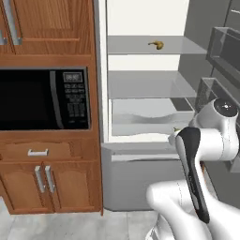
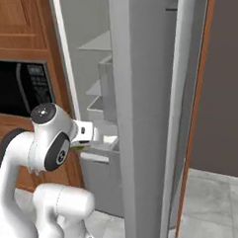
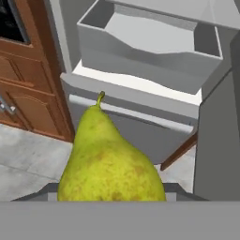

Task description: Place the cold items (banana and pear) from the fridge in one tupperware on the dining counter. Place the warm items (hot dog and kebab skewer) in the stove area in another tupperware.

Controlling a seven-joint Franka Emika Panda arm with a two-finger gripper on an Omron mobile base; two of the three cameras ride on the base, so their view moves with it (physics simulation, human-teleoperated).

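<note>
The pear (image 3: 110, 159) looms right in front of the hand camera, yellow-green and speckled with brown, its stem pointing up toward the open fridge (image 1: 150, 84). It sits so close to the lens that its broad bottom is hidden behind the grey gripper, so it looks to be carried in the gripper (image 2: 82, 142), though the jaws themselves can only partly be made out and their state cannot be told for sure. In the right base view a sliver of yellow-green peeks out just below the white hand, in front of the fridge's lower section.

Behind the pear, in the hand view, the wide grey drawer bin (image 3: 150, 47) stands pulled out above a white ledge, with the closed grey bottom drawer (image 3: 140, 126) beneath it. Wooden cabinet doors (image 3: 28, 93) stand to the left and pale floor tiles (image 3: 28, 159) lie below.

Over in the left base view, the banana (image 1: 157, 45) rests on the upper shelf (image 1: 154, 46) of the fridge, small and yellow with dark ends, well above the arm (image 1: 206, 140). The arm's white elbow and dark joint rise at the lower right, reaching toward the drawer level. Left of the fridge, a black microwave (image 1: 44, 99) is set into the wooden cabinetry. In the right base view the fridge door (image 2: 145, 114) stands open, edge-on to the camera.
</note>
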